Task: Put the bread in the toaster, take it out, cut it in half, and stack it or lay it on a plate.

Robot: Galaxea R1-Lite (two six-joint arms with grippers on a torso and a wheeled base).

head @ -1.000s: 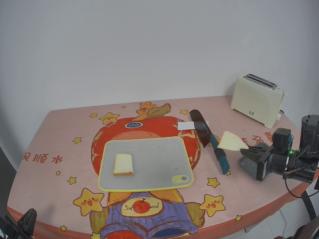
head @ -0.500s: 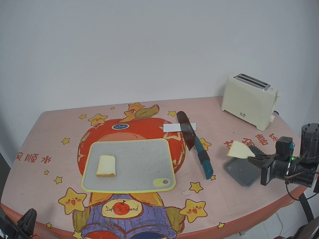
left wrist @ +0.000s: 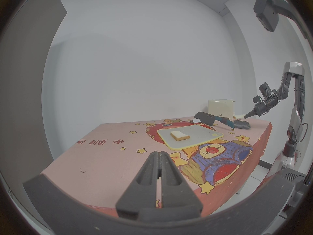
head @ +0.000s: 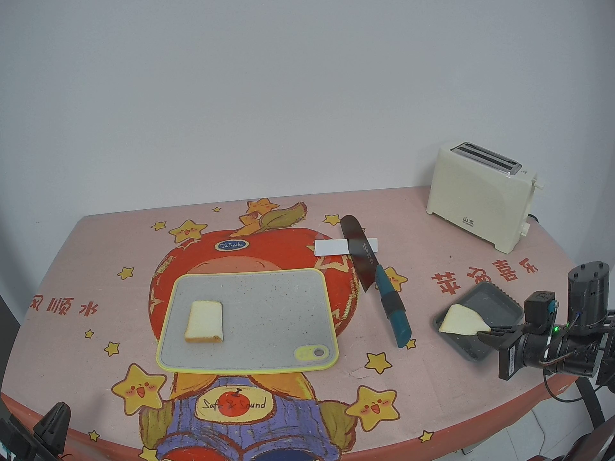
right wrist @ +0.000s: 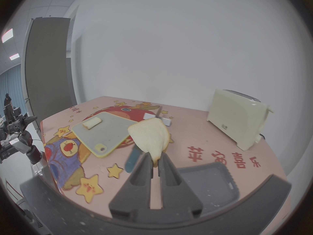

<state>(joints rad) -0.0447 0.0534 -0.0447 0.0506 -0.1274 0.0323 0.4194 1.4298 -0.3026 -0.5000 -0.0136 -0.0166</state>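
My right gripper [head: 485,335] [right wrist: 156,164] is shut on a half slice of bread [head: 464,320] [right wrist: 151,136] and holds it just over the near-left part of the dark grey plate [head: 496,305] [right wrist: 208,185] at the table's right edge. A second half slice [head: 204,321] [left wrist: 179,135] lies flat on the left part of the grey, yellow-rimmed cutting board [head: 269,308]. The cream toaster [head: 482,194] [right wrist: 238,116] stands at the back right. Between board and plate lies a knife [head: 378,276] with a teal handle. My left gripper [left wrist: 159,157] is shut with nothing in it, low beside the table's near-left corner.
A small white card [head: 333,246] lies under the knife's blade behind the board. The pink table [head: 96,270] carries a cartoon print; its round edge runs close in front of the plate. A plain wall rises behind the table.
The camera shifted early on. My right gripper has lowered the held bread toward the plate. The left gripper has kept still.
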